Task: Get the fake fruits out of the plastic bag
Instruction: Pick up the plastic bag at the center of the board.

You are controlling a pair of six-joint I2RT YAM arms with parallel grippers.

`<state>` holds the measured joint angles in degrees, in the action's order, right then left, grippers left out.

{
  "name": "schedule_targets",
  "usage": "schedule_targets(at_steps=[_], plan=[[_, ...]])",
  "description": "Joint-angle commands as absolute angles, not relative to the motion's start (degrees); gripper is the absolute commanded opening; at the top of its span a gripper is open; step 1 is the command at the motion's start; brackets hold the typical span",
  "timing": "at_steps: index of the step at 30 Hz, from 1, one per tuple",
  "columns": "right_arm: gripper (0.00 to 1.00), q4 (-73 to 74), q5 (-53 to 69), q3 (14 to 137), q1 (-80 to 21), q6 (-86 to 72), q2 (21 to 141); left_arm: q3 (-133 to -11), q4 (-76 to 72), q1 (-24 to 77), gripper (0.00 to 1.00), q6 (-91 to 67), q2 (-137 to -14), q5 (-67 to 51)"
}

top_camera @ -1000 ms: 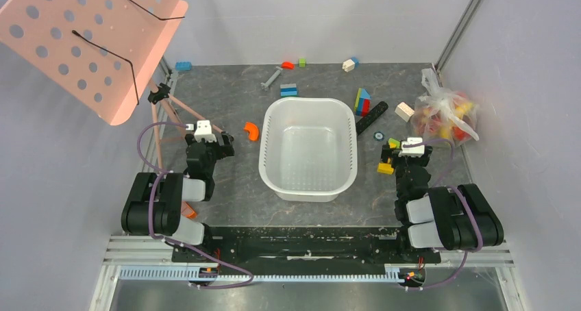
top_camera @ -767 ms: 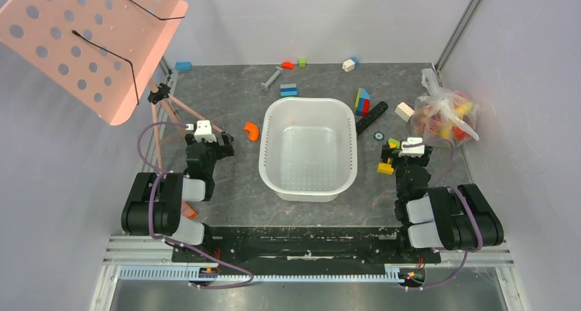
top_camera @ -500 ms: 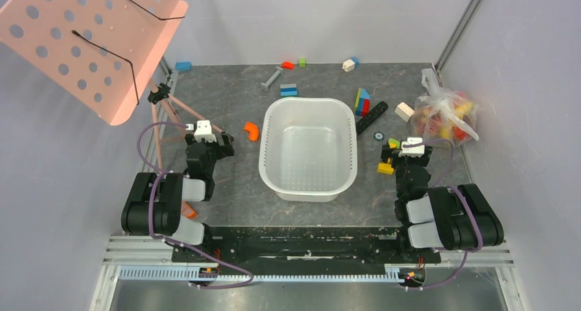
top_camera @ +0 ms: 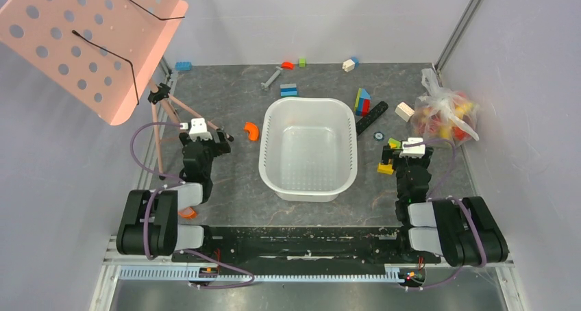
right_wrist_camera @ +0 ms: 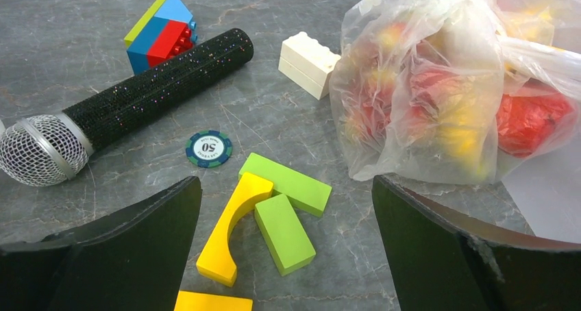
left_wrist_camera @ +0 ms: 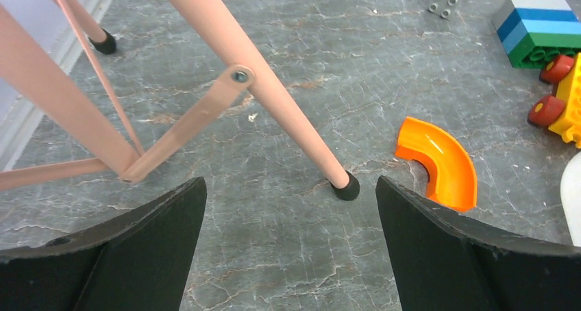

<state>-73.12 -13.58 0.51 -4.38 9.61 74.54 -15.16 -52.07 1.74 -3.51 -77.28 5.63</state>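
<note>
Left fingers gape wide over the bare worktop beside a pink stand leg, gripping nothing. The right fingers stand just as wide and empty, with the plastic bag at the upper right of their view. Compared with 1 second earlier, both arms have unfolded slightly from their bases in the overhead view. Nothing else has shifted. The fake fruits are all inside the bag at the worktop's right edge, so the approach has probably only just begun.

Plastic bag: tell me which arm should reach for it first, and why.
Right. The right hand, open, sits just short of the plastic bag, large in its wrist view. The left hand faces the stand legs, across the white basin.
</note>
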Motion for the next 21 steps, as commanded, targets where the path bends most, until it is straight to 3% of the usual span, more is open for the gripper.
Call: schedule_targets(at_steps=[1,12,21], plan=[[0.98,-65.09,-15.42,-0.40,-4.40,8.32,70.16,-17.95,-45.68,1.98,1.00,-4.13,-73.01,9.39],[0.98,-43.18,-22.79,10.12,-4.37,-4.66,60.40,-19.09,-35.20,6.06,1.00,-11.93,-62.82,18.92],[0.98,-11.22,-24.16,30.08,-4.35,-14.18,67.32,-24.48,-17.56,6.50,1.00,-23.19,-58.79,18.92]])
